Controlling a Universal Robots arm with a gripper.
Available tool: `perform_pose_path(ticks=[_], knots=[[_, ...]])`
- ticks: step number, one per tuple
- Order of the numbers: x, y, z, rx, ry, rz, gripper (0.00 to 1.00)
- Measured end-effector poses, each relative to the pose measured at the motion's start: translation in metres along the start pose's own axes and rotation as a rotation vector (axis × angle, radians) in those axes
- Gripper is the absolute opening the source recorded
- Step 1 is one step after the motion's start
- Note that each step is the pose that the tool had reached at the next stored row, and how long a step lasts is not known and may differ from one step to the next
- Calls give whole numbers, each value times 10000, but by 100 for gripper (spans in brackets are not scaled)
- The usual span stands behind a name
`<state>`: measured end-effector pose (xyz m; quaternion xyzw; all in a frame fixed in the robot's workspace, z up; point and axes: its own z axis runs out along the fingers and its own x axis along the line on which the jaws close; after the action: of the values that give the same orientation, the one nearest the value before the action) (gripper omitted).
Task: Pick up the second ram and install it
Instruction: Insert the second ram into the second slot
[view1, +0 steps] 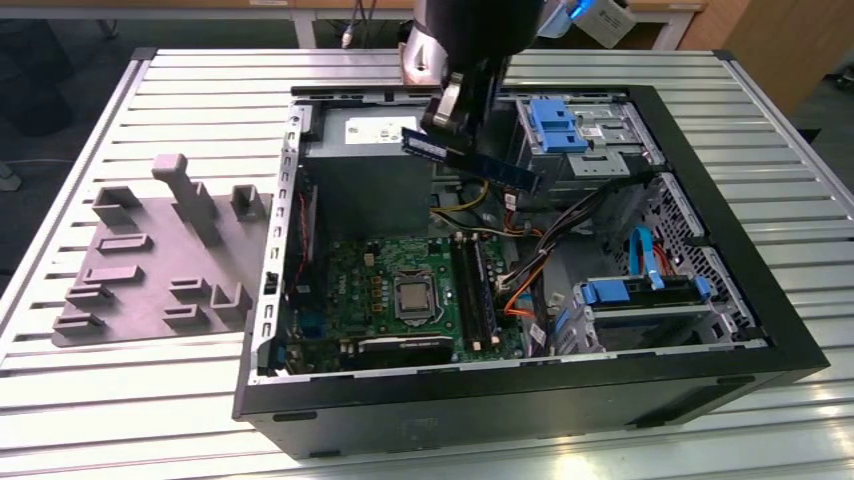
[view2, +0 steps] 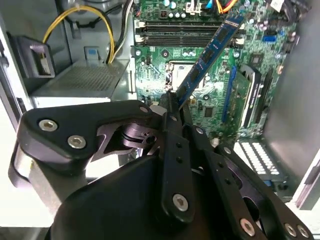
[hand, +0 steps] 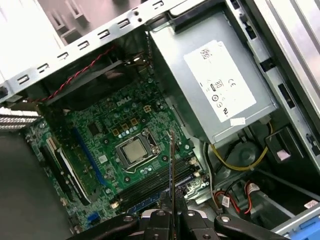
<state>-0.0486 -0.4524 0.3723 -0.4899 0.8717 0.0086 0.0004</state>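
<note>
My gripper (view1: 447, 122) hangs over the open computer case, shut on the second ram (view1: 483, 167) near its middle. The stick is long, thin and dark with small chips. It juts out on both sides of the gripper, slanting down toward the exterior view's right, above the gap between power supply and drive cage. In the second wrist view the ram (view2: 210, 52) slants away from the gripper (view2: 171, 98) over the green motherboard (view2: 155, 75). In the first wrist view the ram (hand: 170, 165) shows edge-on above the gripper (hand: 171, 212). The long black memory sockets (view1: 474, 290) lie well below it, beside the processor (view1: 414, 297).
A silver power supply (view1: 367, 170) fills the case's far corner. Drive cages with blue latches (view1: 567, 125) and orange and yellow cables (view1: 514, 290) crowd the exterior view's right. The black case walls (view1: 534, 400) ring the board. A grey fixture plate with blocks (view1: 147, 260) lies outside on the slatted table.
</note>
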Motion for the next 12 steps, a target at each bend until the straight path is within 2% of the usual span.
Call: perform_pose_path(ticks=[12], knots=[[1, -1, 48, 43, -38, 2058, 14]])
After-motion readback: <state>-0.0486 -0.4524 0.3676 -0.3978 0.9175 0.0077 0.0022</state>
